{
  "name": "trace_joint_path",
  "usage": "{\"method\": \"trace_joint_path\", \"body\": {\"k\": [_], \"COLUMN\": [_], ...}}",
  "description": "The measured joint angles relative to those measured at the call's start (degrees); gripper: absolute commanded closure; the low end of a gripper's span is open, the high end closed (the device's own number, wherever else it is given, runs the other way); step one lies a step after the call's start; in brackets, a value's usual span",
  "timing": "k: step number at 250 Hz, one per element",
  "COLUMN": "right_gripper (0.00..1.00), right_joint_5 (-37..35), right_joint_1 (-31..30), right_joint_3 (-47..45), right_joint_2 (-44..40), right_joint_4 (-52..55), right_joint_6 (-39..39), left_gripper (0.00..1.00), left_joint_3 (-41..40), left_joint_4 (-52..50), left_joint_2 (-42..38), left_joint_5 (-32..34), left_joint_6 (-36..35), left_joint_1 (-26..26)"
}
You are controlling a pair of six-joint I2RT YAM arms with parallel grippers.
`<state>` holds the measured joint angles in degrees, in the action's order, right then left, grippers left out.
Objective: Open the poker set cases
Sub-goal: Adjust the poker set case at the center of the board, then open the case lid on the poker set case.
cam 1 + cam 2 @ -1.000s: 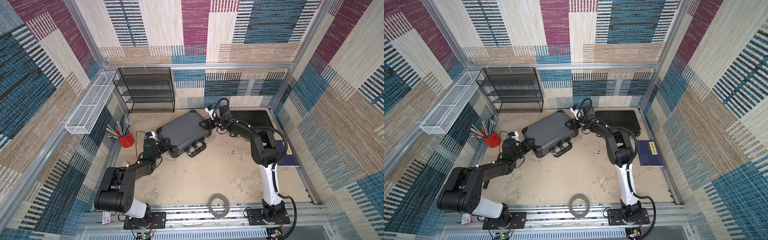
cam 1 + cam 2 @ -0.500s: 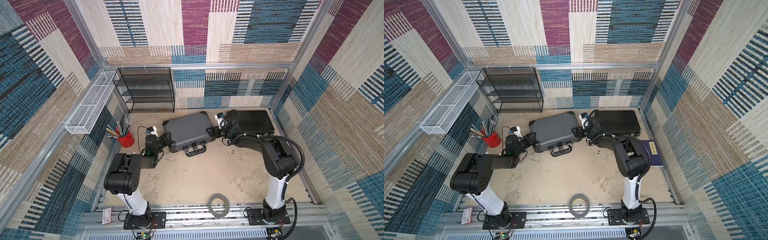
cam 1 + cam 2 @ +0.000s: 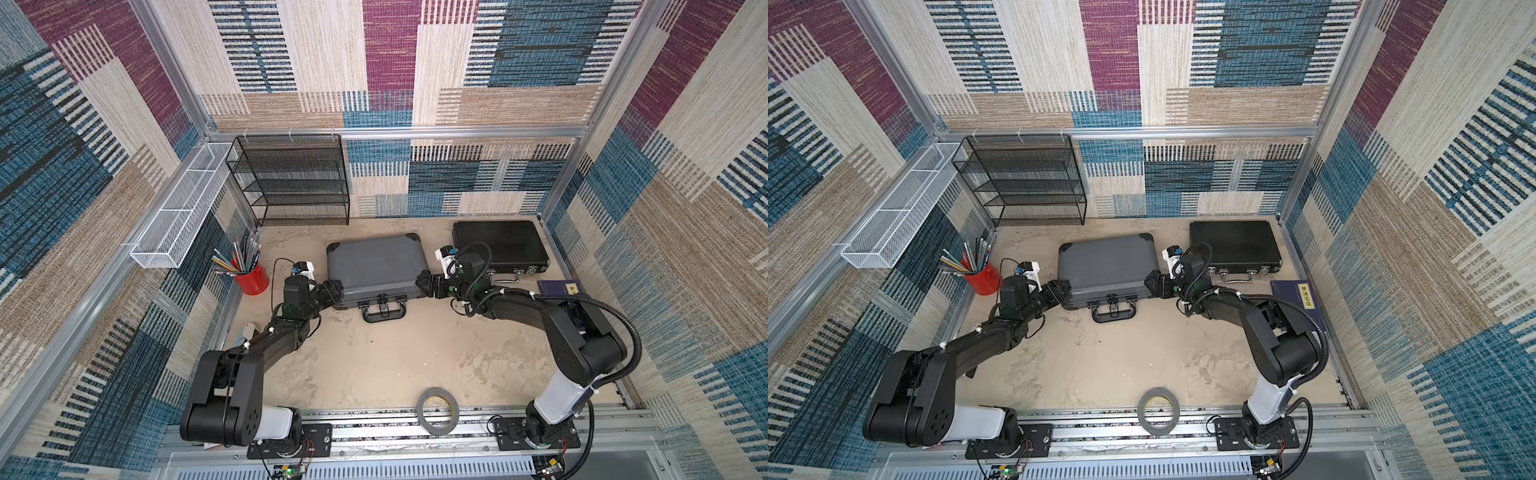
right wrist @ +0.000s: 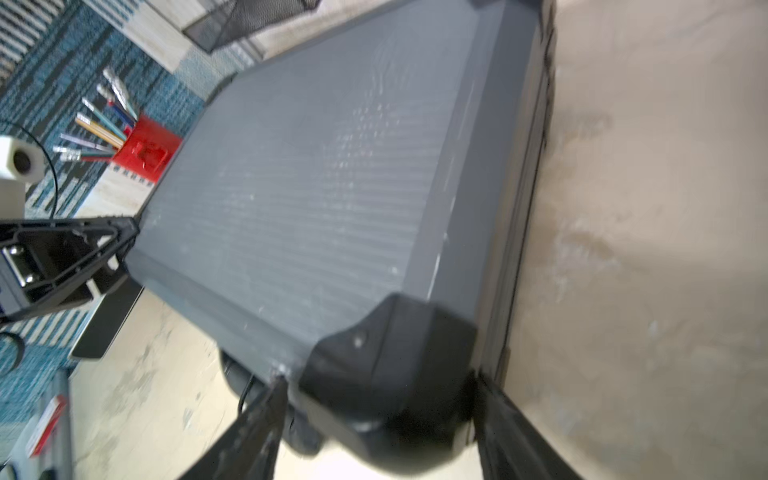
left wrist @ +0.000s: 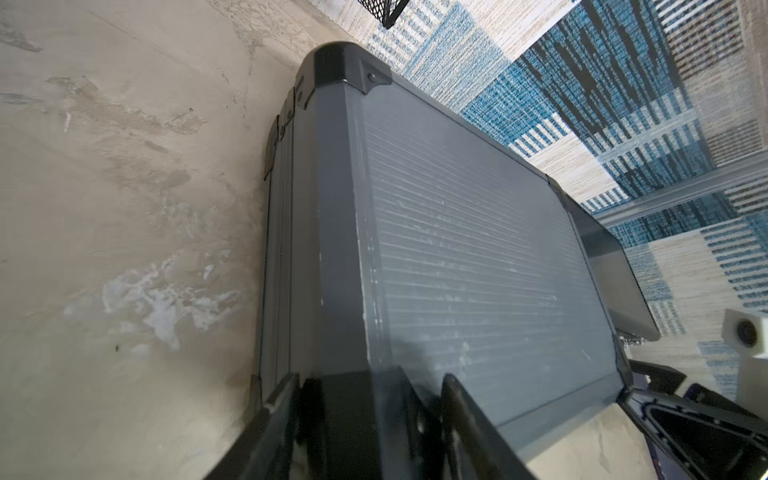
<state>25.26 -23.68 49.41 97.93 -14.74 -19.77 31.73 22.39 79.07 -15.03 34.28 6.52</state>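
The grey case is pinched at its 8 and 4 o'clock corners by the left gripper and the right gripper, presumably to steady it.

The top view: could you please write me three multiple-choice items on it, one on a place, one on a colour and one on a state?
1. Where on the table does the tape roll lie?
A. at the near edge
B. by the back wall
C. in the far left corner

2. What colour is the pencil cup?
A. blue
B. red
C. white

3. How is the grey case?
A. lid raised
B. standing on end
C. flat, lid shut

Answers:
1 A, the roll lies alone at the near edge, far from the back wall.
2 B, the cup is bright red.
3 C, it lies flat on the table with its lid down.
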Motion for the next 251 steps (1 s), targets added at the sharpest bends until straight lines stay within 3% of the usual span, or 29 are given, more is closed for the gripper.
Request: {"method": "trace_joint_path", "body": {"k": [66, 170, 203, 217, 251], "right_gripper": [0.2, 0.16, 0.11, 0.0, 0.0], "right_joint_5": [3.7, 3.6, 2.5, 1.7, 1.3], "right_joint_1": [-0.2, -0.2, -0.3, -0.3, 0.1], "right_joint_3": [-3.4, -2.2, -1.8, -1.7, -2.8], "right_joint_2": [-3.6, -2.8, -5.0, -6.2, -8.0], "right_joint_4": [0.3, -1.2, 1.0, 2.2, 5.6], "right_joint_6": [-3.1, -9.8, -11.6, -12.2, -13.9], "left_gripper": [0.4, 0.41, 0.41, 0.41, 0.42], "left_joint_3": [-0.5, 1.8, 2.8, 3.2, 3.5], "left_joint_4": [-5.2, -9.0, -10.2, -10.4, -10.4], "left_joint_2": [-3.4, -3.7, -4.1, -4.2, -4.4], "left_joint_5": [0.2, 0.1, -0.1, -0.3, -3.4], "left_joint_6": [-2.2, -2.5, -2.5, -2.5, -2.5], "left_joint_1": [0.0, 0.0, 0.0, 0.0, 0.2]}}
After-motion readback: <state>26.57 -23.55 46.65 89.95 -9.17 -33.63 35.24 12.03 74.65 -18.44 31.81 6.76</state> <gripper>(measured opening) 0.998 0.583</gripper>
